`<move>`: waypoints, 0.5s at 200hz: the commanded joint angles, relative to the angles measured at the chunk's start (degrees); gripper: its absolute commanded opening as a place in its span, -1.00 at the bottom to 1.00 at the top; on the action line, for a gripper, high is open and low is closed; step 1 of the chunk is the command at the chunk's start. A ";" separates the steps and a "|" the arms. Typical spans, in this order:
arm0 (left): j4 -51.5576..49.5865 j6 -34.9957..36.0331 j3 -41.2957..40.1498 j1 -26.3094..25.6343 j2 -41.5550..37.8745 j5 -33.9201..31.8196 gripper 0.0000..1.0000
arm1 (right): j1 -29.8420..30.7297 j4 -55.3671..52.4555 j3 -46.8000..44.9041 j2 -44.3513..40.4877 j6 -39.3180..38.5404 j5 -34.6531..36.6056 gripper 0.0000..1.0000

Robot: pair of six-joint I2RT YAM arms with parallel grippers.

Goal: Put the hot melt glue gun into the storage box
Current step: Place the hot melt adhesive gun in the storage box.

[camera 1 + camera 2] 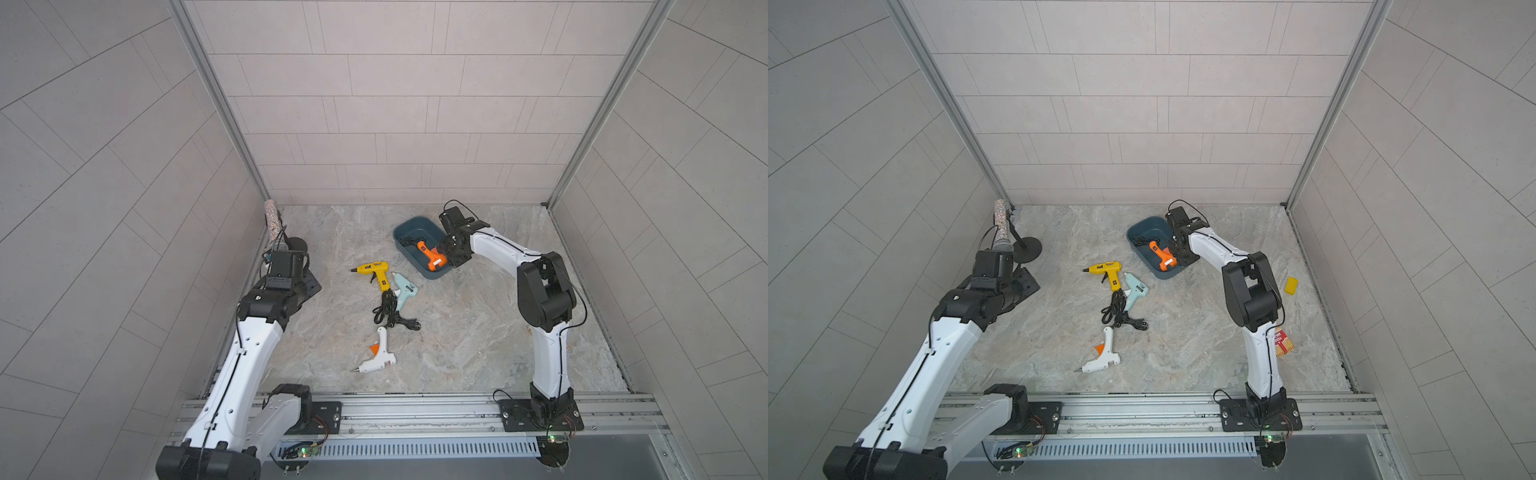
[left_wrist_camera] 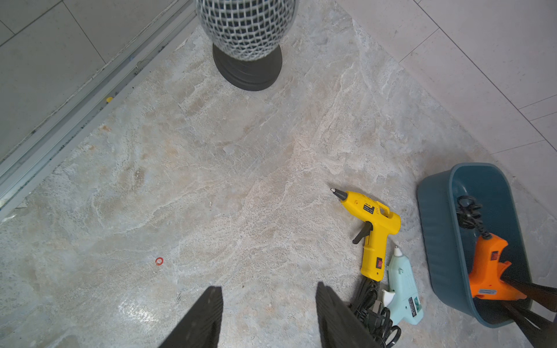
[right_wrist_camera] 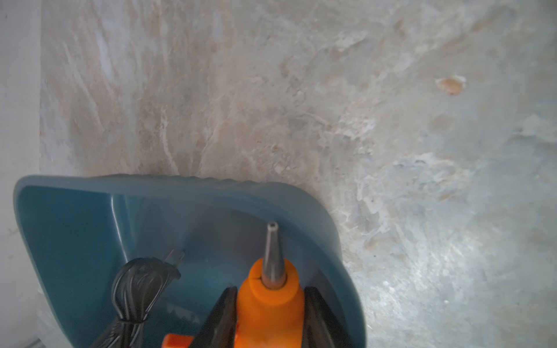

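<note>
Orange glue gun (image 1: 430,254) lay inside your teal storage box (image 1: 415,227), far across the desk (image 1: 478,332), in both top views. Left wrist: your left fingers (image 2: 205,316) stood apart, empty. Right wrist: your right fingers (image 3: 223,310) flanked the gun's barrel; whether they gripped it, you could not tell.

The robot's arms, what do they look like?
The left arm and right arm have white shells, bulky black joints and thin black cables running alongside. The left gripper and right gripper each have two black, tapered fingers.
</note>
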 commanded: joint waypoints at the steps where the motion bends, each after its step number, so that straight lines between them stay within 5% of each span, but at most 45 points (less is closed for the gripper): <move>1: -0.09 0.18 -0.60 0.28 -0.41 -0.33 0.14 | 0.14 -3.92 -0.47 -0.15 0.47 1.80 0.00; 53: -0.03 0.46 -0.91 0.28 -0.50 -0.21 0.16 | 0.87 -4.22 0.71 -3.81 -4.46 2.33 0.07; 100: 0.64 1.93 -0.91 0.31 0.52 0.94 0.17 | 4.78 -3.09 3.20 -12.33 -21.86 5.15 0.04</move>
